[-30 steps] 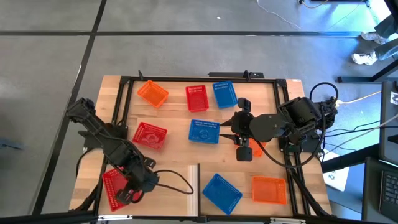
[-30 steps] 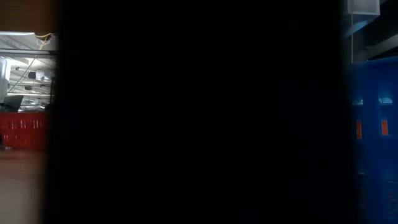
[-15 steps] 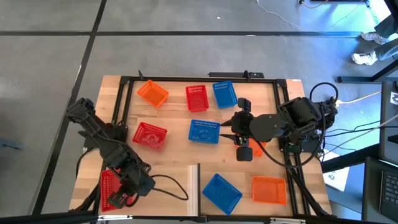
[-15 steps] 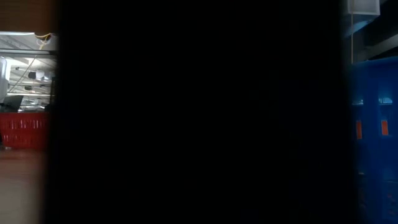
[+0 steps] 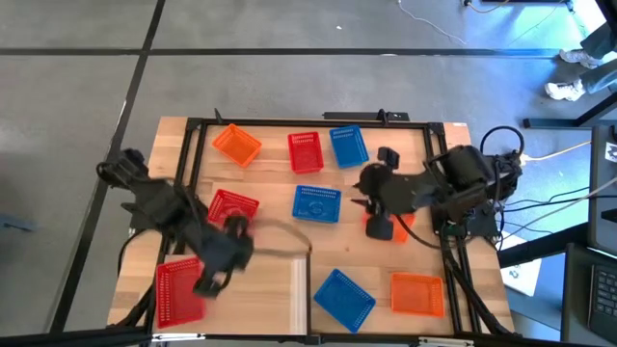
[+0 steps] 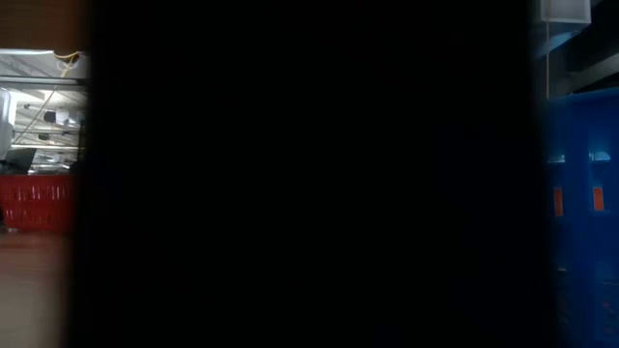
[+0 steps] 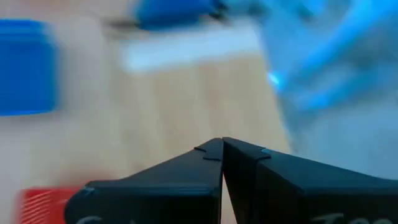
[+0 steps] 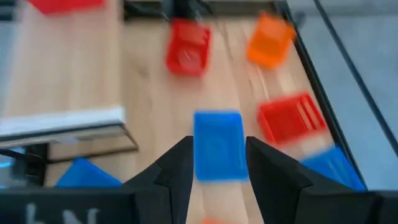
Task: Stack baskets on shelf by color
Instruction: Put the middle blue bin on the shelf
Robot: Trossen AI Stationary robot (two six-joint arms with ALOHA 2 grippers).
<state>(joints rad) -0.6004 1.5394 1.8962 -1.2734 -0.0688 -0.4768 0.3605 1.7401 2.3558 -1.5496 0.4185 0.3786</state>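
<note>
From above, the desk (image 5: 275, 280) carries nine baskets: three red baskets (image 5: 305, 151), three blue baskets (image 5: 316, 204), three orange baskets (image 5: 417, 293), one of them half hidden under the right gripper (image 5: 364, 193). The left gripper (image 5: 205, 286) hangs beside the near-left red basket (image 5: 179, 292). The low view is mostly blocked dark. At the left wrist, the fingers (image 7: 186, 180) are pressed together, empty. At the right wrist, fingers (image 8: 177, 165) part open, the blue basket ahead between them.

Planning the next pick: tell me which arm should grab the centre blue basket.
Right, probably. The right gripper has open fingers facing the blue basket; the left gripper, shut, is over by the red basket.
</note>
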